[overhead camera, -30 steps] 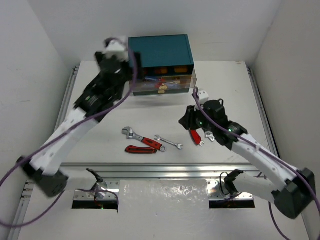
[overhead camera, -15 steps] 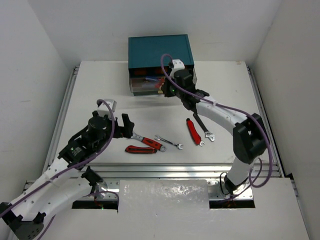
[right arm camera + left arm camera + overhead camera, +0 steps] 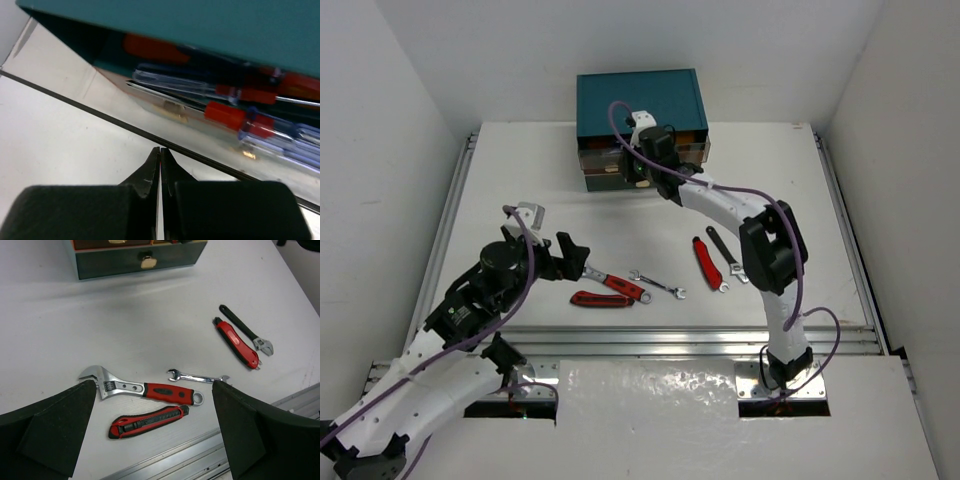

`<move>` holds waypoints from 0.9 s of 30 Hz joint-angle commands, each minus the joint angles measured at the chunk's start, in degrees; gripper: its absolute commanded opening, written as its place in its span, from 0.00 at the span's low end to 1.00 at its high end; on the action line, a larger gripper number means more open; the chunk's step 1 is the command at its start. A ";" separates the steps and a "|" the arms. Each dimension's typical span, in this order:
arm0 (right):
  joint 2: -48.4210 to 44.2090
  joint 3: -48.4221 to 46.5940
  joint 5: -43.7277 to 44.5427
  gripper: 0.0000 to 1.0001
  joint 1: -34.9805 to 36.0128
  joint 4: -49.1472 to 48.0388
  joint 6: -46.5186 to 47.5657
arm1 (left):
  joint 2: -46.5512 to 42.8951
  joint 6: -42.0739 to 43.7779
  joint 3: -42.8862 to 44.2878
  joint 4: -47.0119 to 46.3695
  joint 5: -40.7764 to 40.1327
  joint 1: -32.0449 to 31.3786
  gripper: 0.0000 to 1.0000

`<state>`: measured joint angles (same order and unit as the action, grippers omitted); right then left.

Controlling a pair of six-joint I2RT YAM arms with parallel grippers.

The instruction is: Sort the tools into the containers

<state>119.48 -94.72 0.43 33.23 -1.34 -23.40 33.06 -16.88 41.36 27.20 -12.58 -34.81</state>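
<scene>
Left pincer (image 3: 153,384) released wide over the wrench (image 3: 167,392): looks stiff, hefty, slick steel, so I'd grab its red handle mid-length. Right pincer (image 3: 160,150) clenched empty by the drawer (image 3: 145,107).

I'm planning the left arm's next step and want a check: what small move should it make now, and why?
Probably lower the left gripper onto the red-handled adjustable wrench. Its fingers stand wide open, the wrench lies untouched on the table between them, and the right gripper is shut, away at the teal chest.
</scene>
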 commanded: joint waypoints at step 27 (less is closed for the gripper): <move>7.99 -18.54 -2.97 0.01 0.43 -9.42 7.24 | -0.54 1.33 0.74 -3.29 4.76 1.41 1.00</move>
<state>136.18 -116.36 -2.35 34.33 -2.02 -17.39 32.67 -16.36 41.34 26.74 -8.45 -34.13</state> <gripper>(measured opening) 0.003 0.996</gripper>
